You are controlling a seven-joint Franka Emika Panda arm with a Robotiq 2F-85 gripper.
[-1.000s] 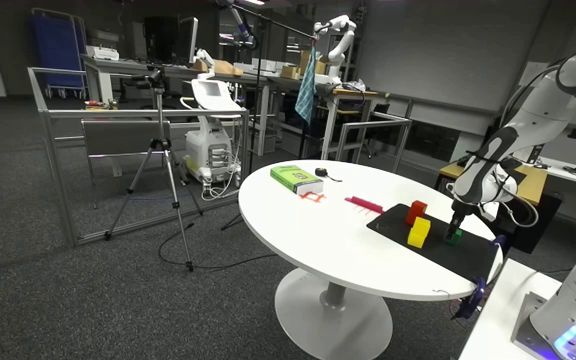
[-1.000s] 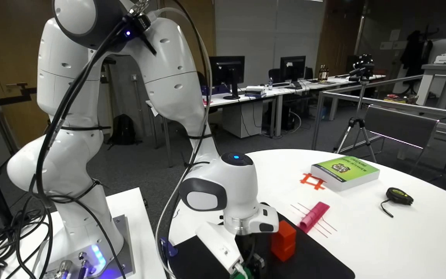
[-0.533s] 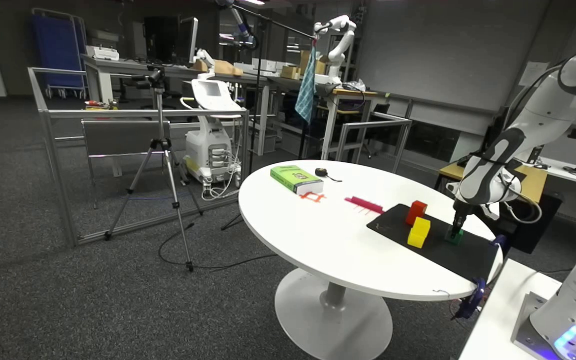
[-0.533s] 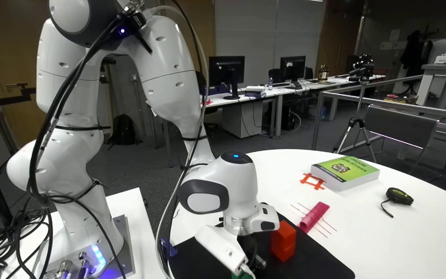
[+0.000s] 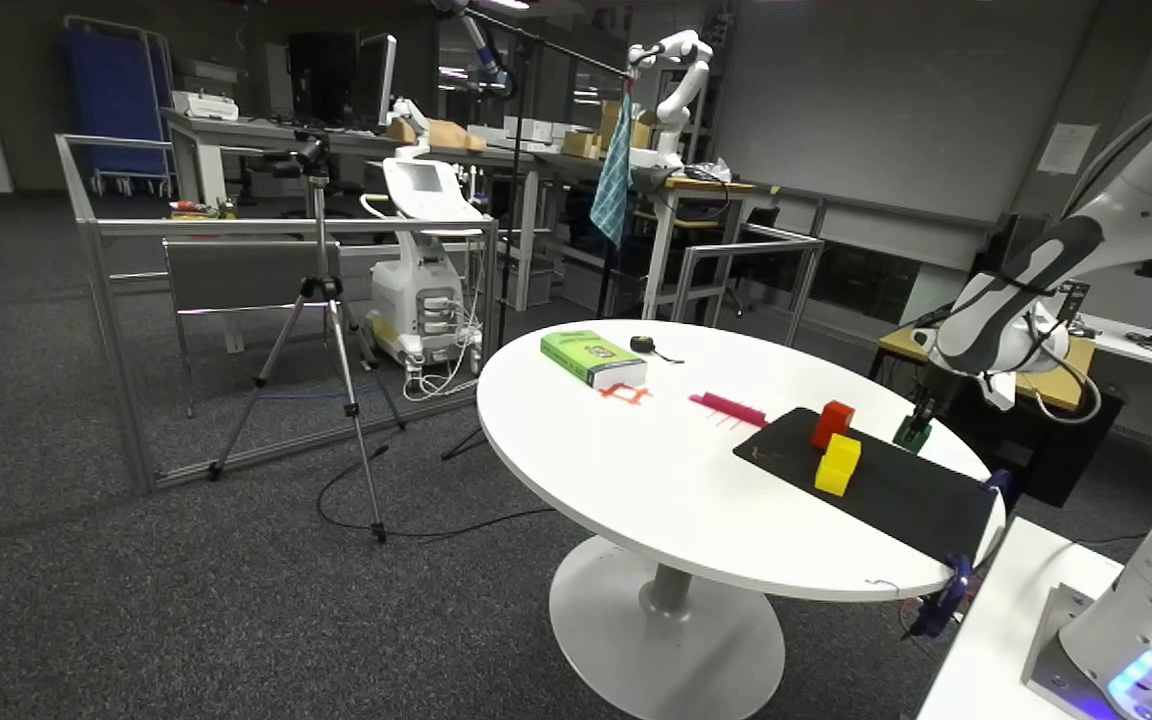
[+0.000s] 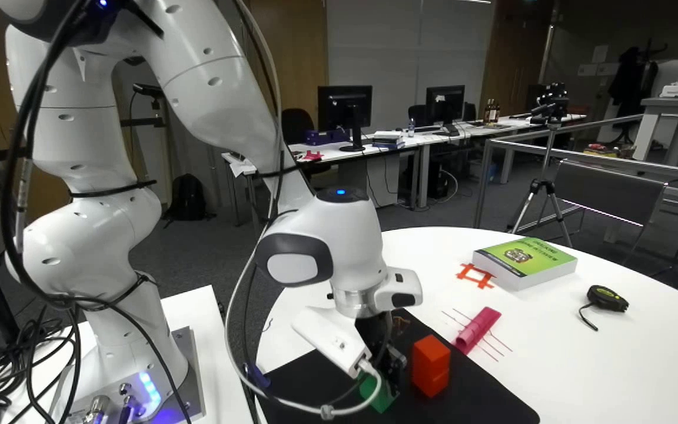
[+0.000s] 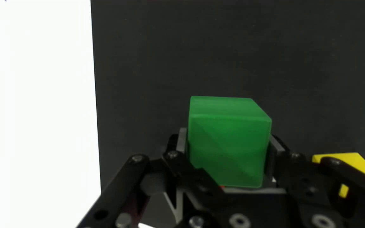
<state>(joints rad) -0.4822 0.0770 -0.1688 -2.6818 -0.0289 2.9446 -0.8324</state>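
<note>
So the hand point(image 7: 229, 144) is clamped on the green block point(image 7: 230, 126), its pads point(image 7: 182, 141) pressed to two opposite sides, and from the wrist view it looks like a pretty square bite. The block is over the black mat point(image 7: 233, 57), and since an exterior view shows it against the white bench point(image 5: 636, 480) past the mat's edge, I'd say it's hanging clear and tipped a little. The red blocks point(image 6: 431, 365) and a yellow block point(image 5: 838, 465) stand nearby on the mat, apart from it as far as I can tell. My guess on handling: light, stiff, won't squish, hard to break, but those smooth faces might be a bit slippery, so a shallow or crooked pinch could let it twist. Flat parallel sides are the place to grab, centred and around mid-height, off the slightly rounded edges, and the side-to-side part of that looks fine here, though I can't tell how deep the grip goes
</note>
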